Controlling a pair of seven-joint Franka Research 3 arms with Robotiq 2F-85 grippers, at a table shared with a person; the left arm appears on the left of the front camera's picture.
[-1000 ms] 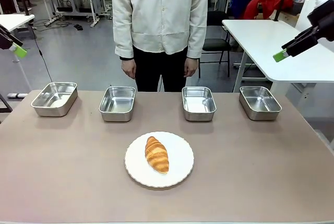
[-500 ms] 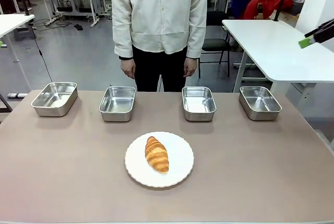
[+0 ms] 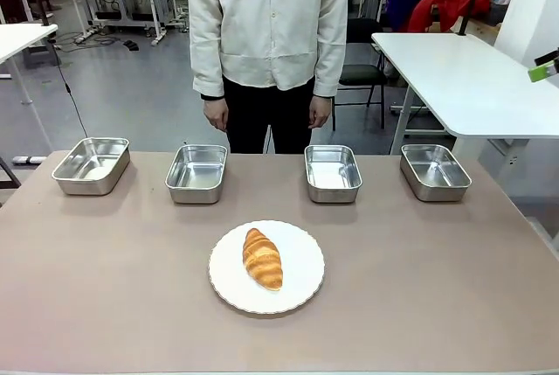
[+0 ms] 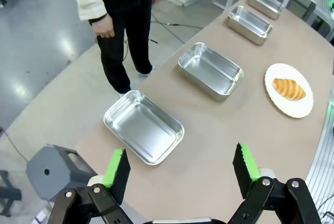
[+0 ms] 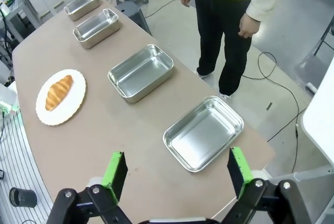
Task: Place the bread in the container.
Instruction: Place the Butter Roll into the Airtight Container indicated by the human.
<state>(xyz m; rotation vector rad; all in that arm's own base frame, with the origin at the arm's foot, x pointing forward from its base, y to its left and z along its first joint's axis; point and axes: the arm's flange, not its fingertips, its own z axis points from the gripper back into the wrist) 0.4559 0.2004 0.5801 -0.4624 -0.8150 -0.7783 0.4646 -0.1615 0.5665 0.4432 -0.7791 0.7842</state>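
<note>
Croissant (image 3: 263, 259) on round white plate (image 3: 301, 292), near middle of table (image 3: 105, 305). 4 stainless-steel trays in a row along far side: far-left tray (image 3: 91, 165), left-middle tray (image 3: 196, 173), right-middle tray (image 3: 333, 173), far-right tray (image 3: 435, 171). Left gripper (image 4: 181, 164) high above left end, fingers wide apart, empty. Right gripper (image 5: 176, 172) high above right end, likewise spread, empty. Person's hand (image 3: 215, 114) hanging beyond far edge.

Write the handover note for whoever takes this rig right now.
Left gripper: open, empty, held high off one end of the table.
Right gripper: the same, at the other end.
Bread lies on the plate, mid-table.
Four trays stand empty in a row on the side of the person.
Done: nothing.
Left: grasp the bread and put it in a tray.
</note>
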